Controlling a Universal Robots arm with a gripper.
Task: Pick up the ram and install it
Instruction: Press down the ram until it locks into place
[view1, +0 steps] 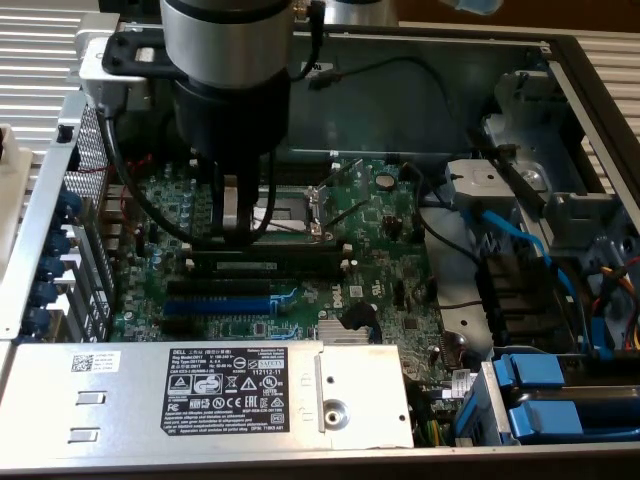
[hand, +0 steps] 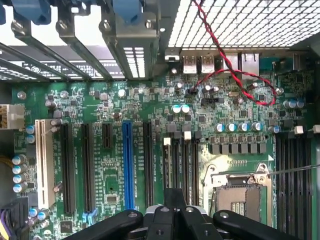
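Tool (view1: 238, 232) hangs straight down over the green motherboard (view1: 390, 240), fingers drawn tight together, nothing visibly clamped between them. In the wrist view the tool (hand: 175, 200) shows as dark closed fingers directly above the bank of black memory slots (hand: 182, 160) with white end clips.

The ram (view1: 250, 266) sits just under the fingertips, running lengthwise along those slots, pale label showing on its face. It looks stood in a slot; whether it is fully seated, or whether the tips touch it, I cannot tell.

Just beside the slots: the open processor socket (view1: 300, 205) with its metal frame. On the other side of the ram, the blue expansion slot (view1: 215, 303).

Further out: a silver labelled cover (view1: 130, 400) over the near edge of the case, blue cables (view1: 520, 235) at the exterior view's right.
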